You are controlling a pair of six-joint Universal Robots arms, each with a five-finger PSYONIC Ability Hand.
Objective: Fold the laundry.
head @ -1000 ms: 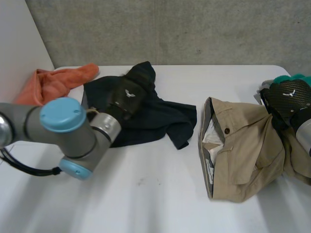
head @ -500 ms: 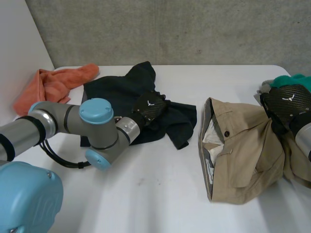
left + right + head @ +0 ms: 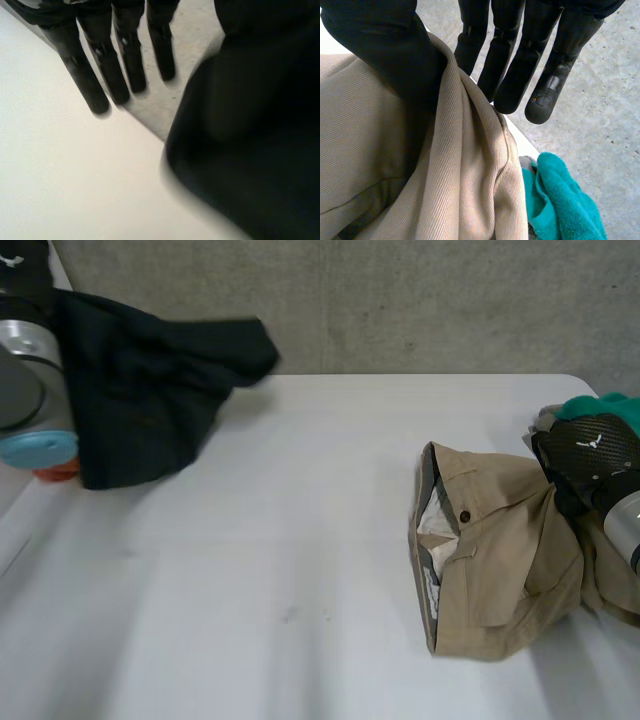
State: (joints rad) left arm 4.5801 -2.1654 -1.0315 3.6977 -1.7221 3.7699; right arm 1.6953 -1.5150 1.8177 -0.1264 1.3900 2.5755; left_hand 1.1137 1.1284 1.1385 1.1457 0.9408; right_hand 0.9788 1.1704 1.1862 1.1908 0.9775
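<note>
- Left hand (image 3: 106,62) is raised off the table, fingers straight and relaxed; a dark cloth (image 3: 140,390) hangs beside them.
- Right hand (image 3: 520,50) pinches a fold of the khaki trousers (image 3: 490,560) between thumb and straight fingers.

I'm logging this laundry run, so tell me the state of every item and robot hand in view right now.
Dark fabric garment: in the air, hanging from left robot hand.
Khaki cotton trousers: crumpled on white table, waistband open, unfolded.
Right robot hand: pinching a trouser fold.
Teal towelling cloth: bunched beside the trousers.
</note>
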